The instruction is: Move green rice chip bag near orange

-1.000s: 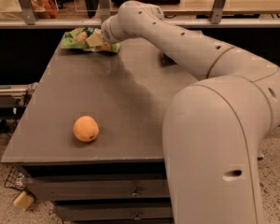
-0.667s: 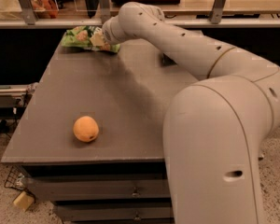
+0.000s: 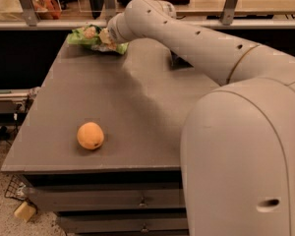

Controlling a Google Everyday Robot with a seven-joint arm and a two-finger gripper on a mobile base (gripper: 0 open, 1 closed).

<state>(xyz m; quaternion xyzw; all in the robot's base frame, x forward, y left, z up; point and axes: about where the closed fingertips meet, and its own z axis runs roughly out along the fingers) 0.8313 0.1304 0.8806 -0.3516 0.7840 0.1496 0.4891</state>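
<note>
**Gripper (image 3: 107,36) at green rice chip bag (image 3: 83,35)**

The green rice chip bag lies at the tabletop's (image 3: 137,97) far edge, well apart from the orange (image 3: 90,135). The gripper sits against the bag; it has just closed on it.

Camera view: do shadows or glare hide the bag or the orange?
Camera view: no glare; a soft shadow of the arm crosses the table, missing the orange; the green rice chip bag at the far edge is lit; the end effector is at the bag.
</note>
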